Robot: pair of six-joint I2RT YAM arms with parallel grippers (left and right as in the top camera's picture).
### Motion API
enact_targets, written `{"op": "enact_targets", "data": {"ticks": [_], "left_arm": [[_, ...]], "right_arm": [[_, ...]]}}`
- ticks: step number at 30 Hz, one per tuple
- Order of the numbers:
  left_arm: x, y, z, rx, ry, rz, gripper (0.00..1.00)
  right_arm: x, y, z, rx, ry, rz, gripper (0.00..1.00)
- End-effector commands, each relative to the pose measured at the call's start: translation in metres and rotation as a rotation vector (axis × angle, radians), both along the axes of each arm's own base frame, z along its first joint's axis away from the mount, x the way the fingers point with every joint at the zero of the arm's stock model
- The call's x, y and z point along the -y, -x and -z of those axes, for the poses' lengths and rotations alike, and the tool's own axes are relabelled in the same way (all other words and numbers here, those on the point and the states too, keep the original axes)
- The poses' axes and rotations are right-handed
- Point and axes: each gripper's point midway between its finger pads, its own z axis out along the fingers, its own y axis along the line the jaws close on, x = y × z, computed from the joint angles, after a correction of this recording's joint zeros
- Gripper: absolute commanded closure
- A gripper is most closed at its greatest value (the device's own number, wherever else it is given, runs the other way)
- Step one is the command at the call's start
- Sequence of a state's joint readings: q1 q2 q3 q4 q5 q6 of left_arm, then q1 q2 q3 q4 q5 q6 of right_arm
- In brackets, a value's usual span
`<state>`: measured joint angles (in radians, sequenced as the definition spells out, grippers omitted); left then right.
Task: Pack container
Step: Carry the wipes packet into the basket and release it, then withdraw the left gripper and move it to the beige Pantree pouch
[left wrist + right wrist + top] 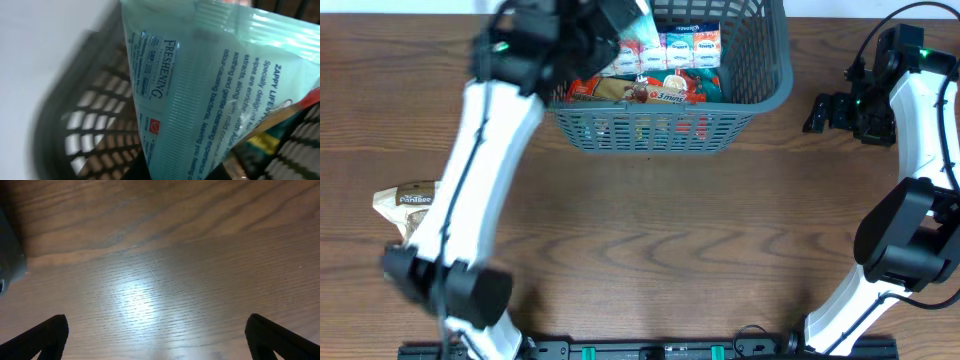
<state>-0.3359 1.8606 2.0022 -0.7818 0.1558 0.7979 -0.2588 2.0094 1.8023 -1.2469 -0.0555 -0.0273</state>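
Observation:
The dark grey lattice container (660, 130) stands at the back centre of the table, with several packets and small tissue packs inside. My left gripper (605, 22) hangs over its left end, shut on a pale teal wipes packet (200, 90) that fills the left wrist view. The packet hangs just inside the container's slotted wall (95, 125), and my left fingers are hidden behind it. A corner of the teal packet (641, 12) shows in the overhead view. My right gripper (820, 112) is to the right of the container. It stands open (157, 340) over bare wood, holding nothing.
A beige snack packet (408, 200) lies on the table at the left, partly under my left arm. Inside the container are colourful pocket tissue packs and red-orange packets (660, 90). My right arm's base (767, 347) stands at the right.

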Motion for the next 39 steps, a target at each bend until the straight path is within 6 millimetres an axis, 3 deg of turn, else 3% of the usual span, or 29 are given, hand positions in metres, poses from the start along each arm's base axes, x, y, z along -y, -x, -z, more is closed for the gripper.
{"op": "enact_targets", "data": {"ticks": [1,7,11,16,22,27,32,36,39], "left_arm": [[0.001,-0.013,0.027,0.004,-0.111,0.054,0.95],[0.005,-0.025,0.079,-0.096,-0.144,0.059,0.94],[0.007,-0.029,0.109,-0.152,-0.162,0.062,0.62],[0.007,-0.027,0.119,-0.181,-0.171,0.065,0.46],[0.003,-0.017,0.077,-0.116,-0.151,0.056,0.43],[-0.028,-0.001,0.017,-0.010,-0.188,-0.072,0.39],[-0.095,0.030,-0.041,0.049,-0.139,-0.450,0.27],[-0.141,0.069,-0.054,-0.020,-0.048,-0.644,0.20],[-0.187,0.100,-0.056,-0.085,0.049,-0.860,0.14]], "right_arm": [[0.001,0.002,-0.004,0.005,0.001,-0.009,0.01],[0.000,0.003,-0.004,-0.002,-0.001,-0.008,0.01],[0.000,0.004,-0.004,-0.004,-0.001,-0.009,0.01],[0.000,0.006,-0.003,-0.013,-0.003,-0.012,0.01],[0.000,0.006,-0.003,-0.013,-0.003,-0.012,0.01],[-0.001,0.007,-0.003,-0.017,-0.004,-0.012,0.01],[-0.001,0.009,-0.003,-0.025,-0.006,-0.012,0.01],[-0.001,0.010,-0.003,-0.028,-0.007,-0.012,0.01],[-0.002,0.011,-0.003,-0.034,-0.009,-0.013,0.01]]}}
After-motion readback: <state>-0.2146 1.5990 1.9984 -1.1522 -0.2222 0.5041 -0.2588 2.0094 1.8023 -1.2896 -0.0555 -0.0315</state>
